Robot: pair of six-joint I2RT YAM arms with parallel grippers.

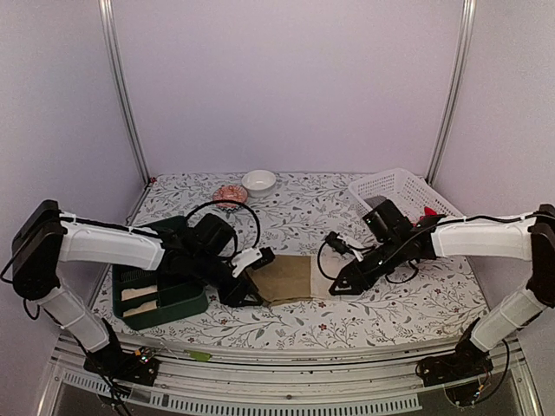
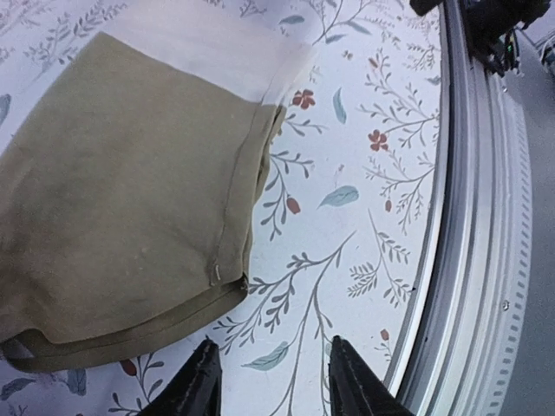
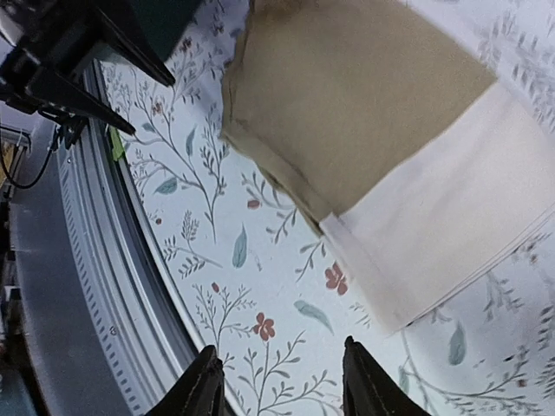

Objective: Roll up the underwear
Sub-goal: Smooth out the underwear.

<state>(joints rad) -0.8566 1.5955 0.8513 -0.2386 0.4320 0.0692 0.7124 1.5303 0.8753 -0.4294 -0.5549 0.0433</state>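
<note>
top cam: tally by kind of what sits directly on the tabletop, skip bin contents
Garments: 1, khaki-tan cloth underwear with a cream waistband, lying flat
Bowls: 2, white round bowl, pink-red round bowl
Containers: 2, dark green plastic bin, white slatted plastic basket
Total: 5

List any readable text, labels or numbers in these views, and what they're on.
None readable.
The khaki underwear shows no print; a tiny white fleck on its hem is too small to tell.
The white basket, green bin and floral tablecloth carry no lettering.
</note>
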